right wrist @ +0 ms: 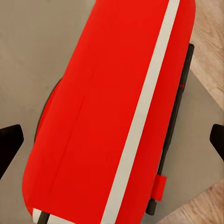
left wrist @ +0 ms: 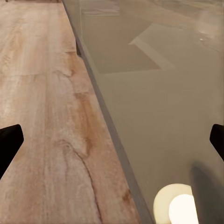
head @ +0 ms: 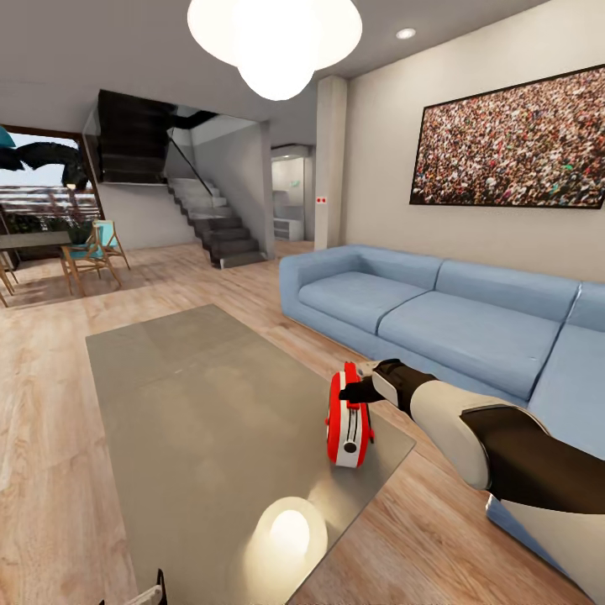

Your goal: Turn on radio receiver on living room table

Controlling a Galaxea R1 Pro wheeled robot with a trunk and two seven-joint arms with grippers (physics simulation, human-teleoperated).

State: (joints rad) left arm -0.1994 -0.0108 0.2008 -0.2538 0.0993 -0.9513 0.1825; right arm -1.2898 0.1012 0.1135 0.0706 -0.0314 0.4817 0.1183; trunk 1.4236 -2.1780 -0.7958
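The red radio receiver (head: 348,418) with white trim stands near the right front corner of the grey glossy table (head: 210,395). My right gripper (head: 360,390) is at the radio's upper far end, reaching in from the sofa side. In the right wrist view the radio's red body (right wrist: 102,116), white stripe and thin dark antenna (right wrist: 175,121) lie very close under the open right gripper (right wrist: 112,144), whose fingertips (right wrist: 9,142) stand wide apart on either side. Whether it touches the radio I cannot tell. My left gripper (left wrist: 112,140) is open over the table's left edge and holds nothing.
A blue sectional sofa (head: 437,319) runs along the table's right side, close to my right arm. The white pendant lamp (head: 273,42) hangs overhead and reflects on the tabletop. Wood plank floor (head: 42,420) lies left of the table. Stairs (head: 214,223) and dining chairs (head: 92,252) stand far back.
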